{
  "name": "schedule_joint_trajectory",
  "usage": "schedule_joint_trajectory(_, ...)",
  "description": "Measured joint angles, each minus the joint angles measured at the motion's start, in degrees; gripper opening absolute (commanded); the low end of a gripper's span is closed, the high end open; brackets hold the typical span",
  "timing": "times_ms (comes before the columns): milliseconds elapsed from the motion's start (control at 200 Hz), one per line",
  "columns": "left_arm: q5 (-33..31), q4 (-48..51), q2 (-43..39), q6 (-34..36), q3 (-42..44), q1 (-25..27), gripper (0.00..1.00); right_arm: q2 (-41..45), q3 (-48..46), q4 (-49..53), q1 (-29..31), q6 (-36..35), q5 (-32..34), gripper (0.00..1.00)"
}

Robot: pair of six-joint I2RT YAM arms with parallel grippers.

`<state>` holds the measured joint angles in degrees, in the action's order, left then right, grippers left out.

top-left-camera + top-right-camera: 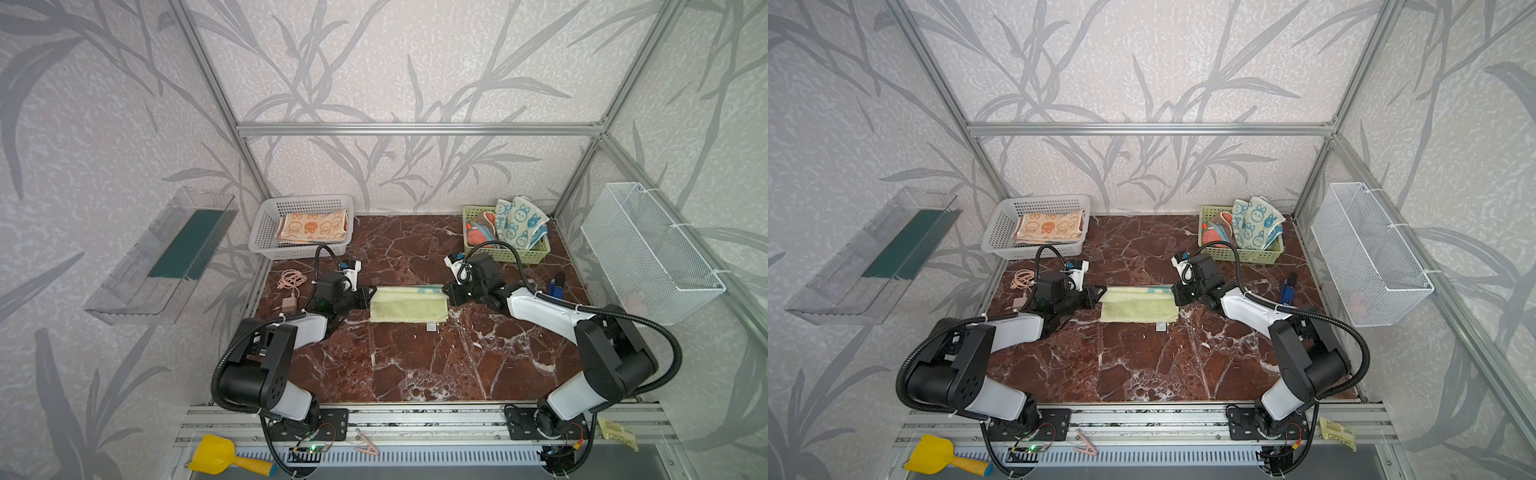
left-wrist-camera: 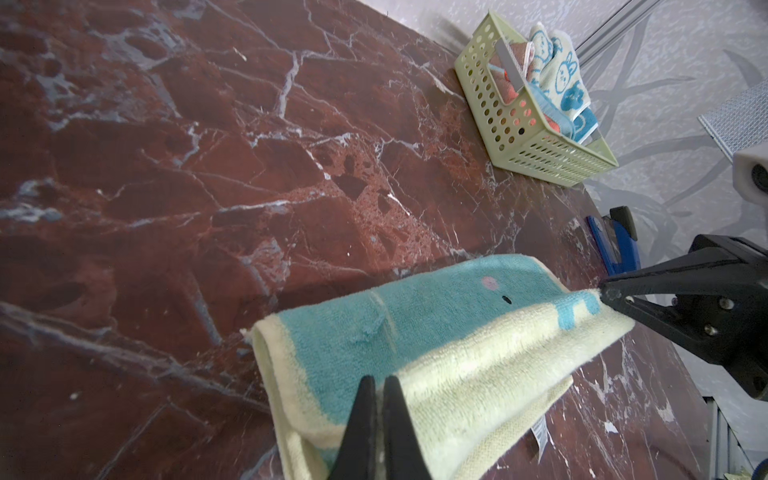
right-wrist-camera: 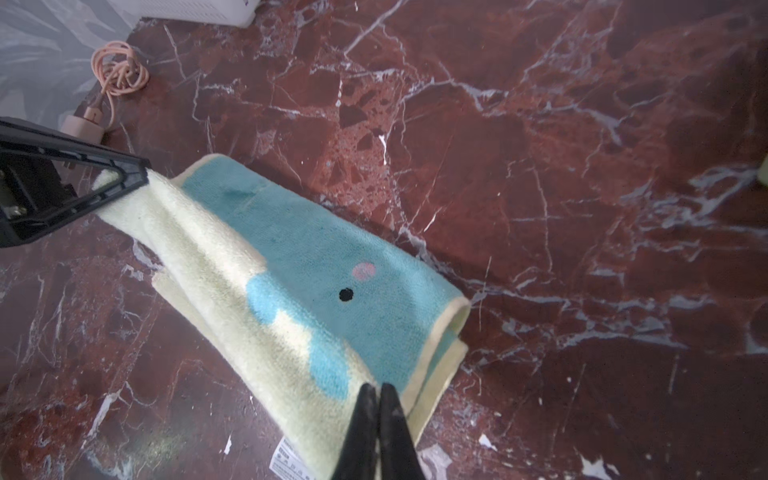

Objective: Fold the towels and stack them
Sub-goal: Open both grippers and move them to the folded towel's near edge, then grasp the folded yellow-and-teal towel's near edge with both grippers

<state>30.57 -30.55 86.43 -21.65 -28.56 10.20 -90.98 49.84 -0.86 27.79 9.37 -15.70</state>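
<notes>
Marble table (image 1: 415, 365), seen in both top views. The white basket (image 1: 266, 237) at the far left holds a folded orange towel (image 1: 311, 226). The green basket (image 1: 536, 255) at the far right holds bunched towels, with a bunny towel (image 1: 519, 222) uppermost. The teal towel (image 1: 409, 307) lies mid-table between the arms, doubled over with its cream side up and its top layer lifted. The left gripper (image 1: 371, 296) and the right gripper (image 1: 445, 292) each clamp one end of that top layer.

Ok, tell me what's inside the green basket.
In the green basket a white bunny towel stands on edge beside an orange towel. Whatever lies under or between them is covered.
</notes>
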Motion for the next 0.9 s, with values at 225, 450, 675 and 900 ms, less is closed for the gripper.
schedule_joint_trajectory(225, -3.3, 1.9, -2.4, -1.0, 4.1, 0.0, 0.38, -1.9, -0.7, 1.7, -0.3, 0.0, -1.7, 0.39)
schedule_joint_trajectory(450, -8.7, 10.1, -16.8, -0.5, 6.9, -0.1, 0.37, 5.1, -3.0, 5.0, -0.4, -0.1, -2.8, 0.49)
schedule_joint_trajectory(675, -13.2, 21.4, -14.2, 0.8, -3.1, 5.6, 0.38, 4.2, 1.4, 8.2, -0.4, 0.5, -1.8, 0.48)
schedule_joint_trajectory(900, -17.7, 33.6, -3.9, -1.9, -14.6, 9.9, 0.55, -6.0, 9.8, 14.1, 3.6, 1.6, 0.1, 0.47)
